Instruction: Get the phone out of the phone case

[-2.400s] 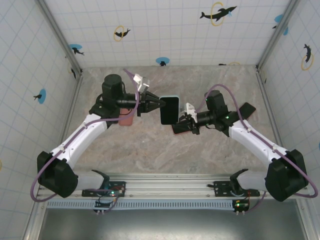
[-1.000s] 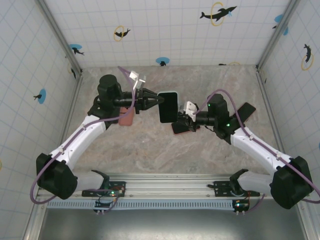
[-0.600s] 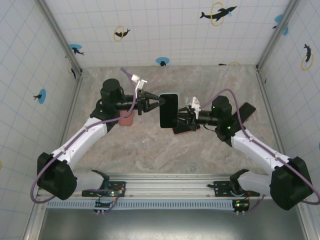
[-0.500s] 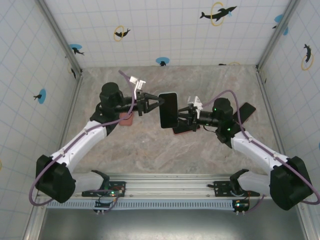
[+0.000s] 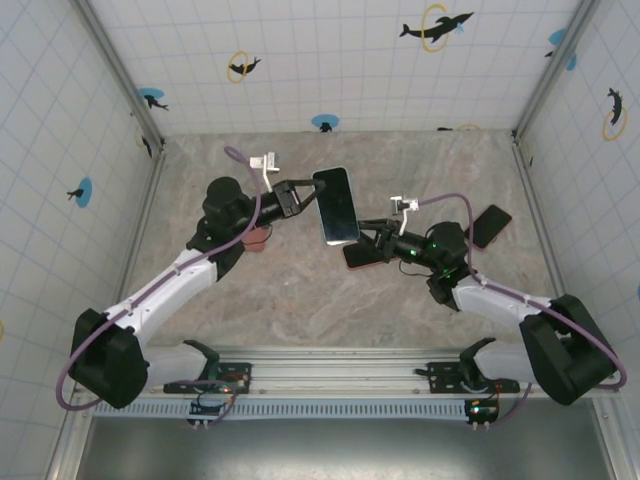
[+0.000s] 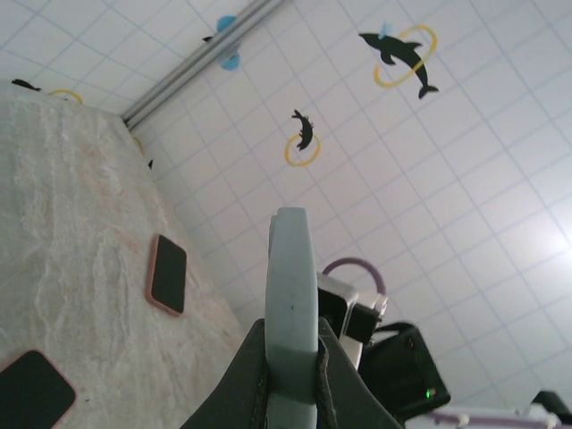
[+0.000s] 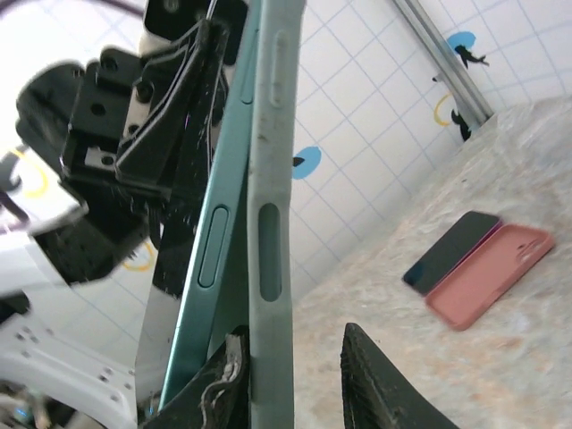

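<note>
1. Currently, my left tool is pinching the phone case by its edge, holding it up above the worktop, left of centre.
2. The phone is partly out of that case, screen facing upward.
3. My right tool is standing open around the case's near right edge, with one finger apart from it.

Built of white links and black joints, draped with looping purple cables, lit by small green lamps, bolted on black bases.
</note>
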`<action>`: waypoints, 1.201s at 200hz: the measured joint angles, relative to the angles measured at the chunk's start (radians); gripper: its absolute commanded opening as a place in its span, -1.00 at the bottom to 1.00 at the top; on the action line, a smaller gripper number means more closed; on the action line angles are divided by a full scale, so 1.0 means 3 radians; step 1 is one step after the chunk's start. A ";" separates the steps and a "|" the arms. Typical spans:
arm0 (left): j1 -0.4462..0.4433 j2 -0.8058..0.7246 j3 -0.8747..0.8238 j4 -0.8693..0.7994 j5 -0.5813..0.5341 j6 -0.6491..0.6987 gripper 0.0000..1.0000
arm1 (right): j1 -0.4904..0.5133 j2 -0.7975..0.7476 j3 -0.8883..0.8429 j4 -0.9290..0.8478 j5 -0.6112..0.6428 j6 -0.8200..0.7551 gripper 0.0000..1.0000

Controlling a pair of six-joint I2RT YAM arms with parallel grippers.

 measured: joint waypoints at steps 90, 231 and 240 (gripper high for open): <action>-0.0128 0.0172 -0.0018 0.0423 -0.0369 -0.0575 -1.00 | 0.0122 0.0120 -0.0062 0.0685 0.0495 0.1094 -0.66; -0.0140 0.0276 -0.0017 0.0139 -0.0777 -0.0479 -0.07 | 0.0161 0.0289 -0.0121 0.1197 0.0734 0.1727 -1.00; -0.0140 0.0289 -0.0017 0.0132 -0.0786 -0.0481 0.05 | 0.0161 0.0291 -0.0139 0.1197 0.0744 0.1752 -1.00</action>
